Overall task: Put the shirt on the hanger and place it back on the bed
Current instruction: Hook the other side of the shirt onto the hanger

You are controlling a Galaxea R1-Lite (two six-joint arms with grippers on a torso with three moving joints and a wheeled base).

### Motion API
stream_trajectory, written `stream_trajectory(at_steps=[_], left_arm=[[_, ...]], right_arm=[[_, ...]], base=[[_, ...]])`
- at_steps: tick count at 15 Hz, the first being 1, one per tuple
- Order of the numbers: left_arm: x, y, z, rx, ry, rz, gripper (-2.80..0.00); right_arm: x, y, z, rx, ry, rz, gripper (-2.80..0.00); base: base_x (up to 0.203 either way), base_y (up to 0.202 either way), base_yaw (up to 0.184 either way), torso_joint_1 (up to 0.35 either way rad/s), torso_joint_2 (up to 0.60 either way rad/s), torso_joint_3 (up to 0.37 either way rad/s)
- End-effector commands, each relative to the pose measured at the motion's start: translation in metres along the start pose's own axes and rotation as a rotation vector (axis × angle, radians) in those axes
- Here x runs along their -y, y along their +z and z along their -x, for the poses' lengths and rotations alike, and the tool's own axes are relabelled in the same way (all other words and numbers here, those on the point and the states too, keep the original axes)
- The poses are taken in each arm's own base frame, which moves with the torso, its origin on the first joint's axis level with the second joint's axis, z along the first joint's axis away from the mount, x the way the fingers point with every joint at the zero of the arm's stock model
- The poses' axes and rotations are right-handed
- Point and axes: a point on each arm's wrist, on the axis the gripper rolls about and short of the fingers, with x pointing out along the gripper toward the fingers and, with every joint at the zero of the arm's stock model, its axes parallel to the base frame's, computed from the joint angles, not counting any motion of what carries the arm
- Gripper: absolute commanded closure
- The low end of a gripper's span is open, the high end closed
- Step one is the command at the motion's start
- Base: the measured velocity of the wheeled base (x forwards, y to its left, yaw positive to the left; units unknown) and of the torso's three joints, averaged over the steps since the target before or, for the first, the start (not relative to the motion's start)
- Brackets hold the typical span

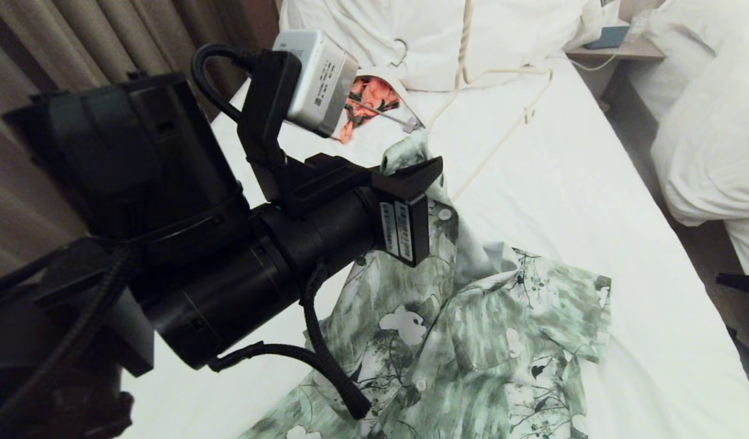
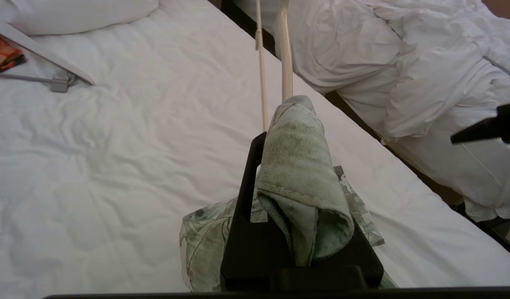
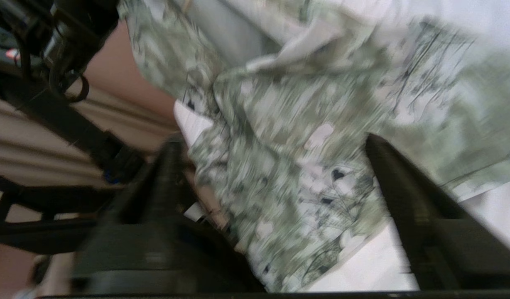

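The green-and-white floral shirt (image 1: pixel 472 341) lies spread on the bed (image 1: pixel 569 201). One edge of it is lifted by my left gripper (image 1: pixel 424 174). In the left wrist view the left gripper (image 2: pixel 288 149) is shut on a rolled fold of the shirt (image 2: pixel 298 182). The thin cream hanger (image 1: pixel 502 116) lies on the sheet beyond that fold, its bars (image 2: pixel 285 54) just past the fabric. My right gripper (image 3: pixel 280 182) stands open and wide well above and to the right of the shirt (image 3: pixel 288 137), out past the bed's right edge, with nothing gripped. It does not show clearly in the head view.
An orange-and-black garment (image 1: pixel 374 97) on a wide white hanger (image 2: pixel 43 58) lies by the pillow. A second bed with heaped bedding (image 1: pixel 704 122) stands to the right across a narrow gap. A nightstand (image 1: pixel 612 46) is at the back. Curtains (image 1: pixel 75 42) hang on the left.
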Motion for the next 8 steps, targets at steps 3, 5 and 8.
stream_trajectory(at_steps=[3,5,8], left_arm=[[-0.002,0.008,0.003,0.028,0.006,0.002,0.0],[-0.002,0.01,0.005,0.035,0.005,0.004,0.0],[-0.003,0.018,0.012,0.058,0.001,0.009,0.0]], right_arm=[[0.011,0.002,-0.028,-0.104,0.082,-0.104,0.0],[0.023,0.013,-0.037,-0.144,0.067,-0.22,0.0],[0.029,0.026,-0.053,-0.202,0.07,-0.396,0.0]], base=[[0.0,0.0,0.0,0.0,0.0,0.0],[0.0,0.0,0.0,0.0,0.0,0.0],[0.0,0.0,0.0,0.0,0.0,0.0]])
